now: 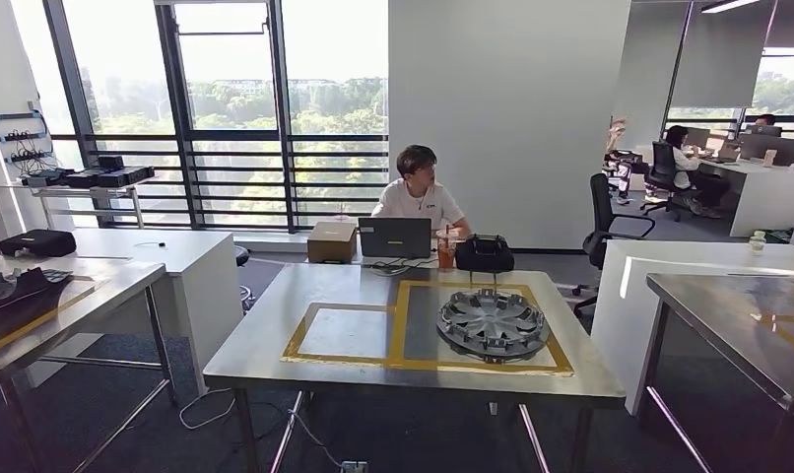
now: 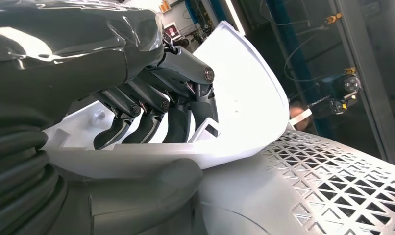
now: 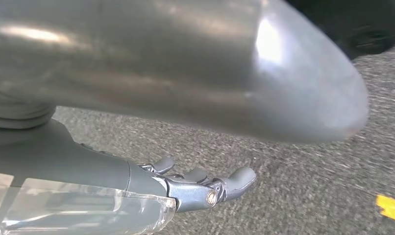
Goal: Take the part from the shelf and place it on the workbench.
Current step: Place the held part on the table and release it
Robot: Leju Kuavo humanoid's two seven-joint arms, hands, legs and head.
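My left hand grips a white moulded plastic part: the dark fingers curl over its edge and the thumb presses from the other side. In the head view the steel workbench stands straight ahead, marked with two yellow-taped rectangles. A grey wheel cover lies in the right rectangle, and the left rectangle is bare. My right hand hangs over grey carpet with its fingers stretched out and nothing in it.
A person sits behind the workbench at a laptop, with a cardboard box, a drink cup and a black bag along the far edge. Steel tables stand at the left and right.
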